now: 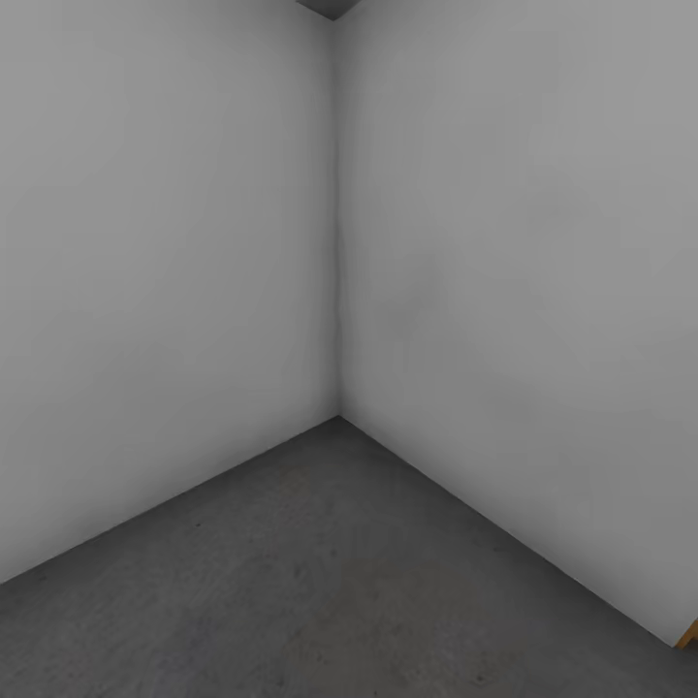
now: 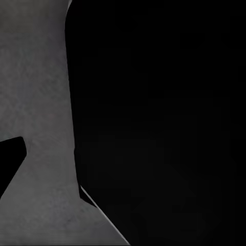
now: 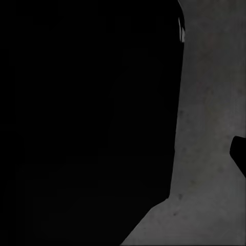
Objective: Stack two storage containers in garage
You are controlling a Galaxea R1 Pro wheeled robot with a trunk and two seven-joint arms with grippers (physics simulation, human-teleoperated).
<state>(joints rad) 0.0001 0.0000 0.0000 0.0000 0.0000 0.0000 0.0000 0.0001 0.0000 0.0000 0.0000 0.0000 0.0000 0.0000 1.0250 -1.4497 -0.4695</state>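
The two storage containers are out of view. I face a corner of the garage, where two plain white-grey walls (image 1: 165, 291) meet above the dark grey concrete floor (image 1: 330, 572). The left wrist view holds a large black shape (image 2: 159, 123) over mottled floor (image 2: 36, 102), with a small black piece (image 2: 10, 164) at the frame's edge. A similar black mass (image 3: 87, 118) in the right wrist view has grey floor (image 3: 210, 154) beside it, and a small black piece (image 3: 240, 156) sits at the border. Neither view lets me read how the jaws stand.
The wall corner (image 1: 337, 291) runs straight down to the floor ahead. A sliver of orange wood (image 1: 689, 636) pokes in at the lower right, at the foot of the right wall. Bare concrete stretches from the corner toward me.
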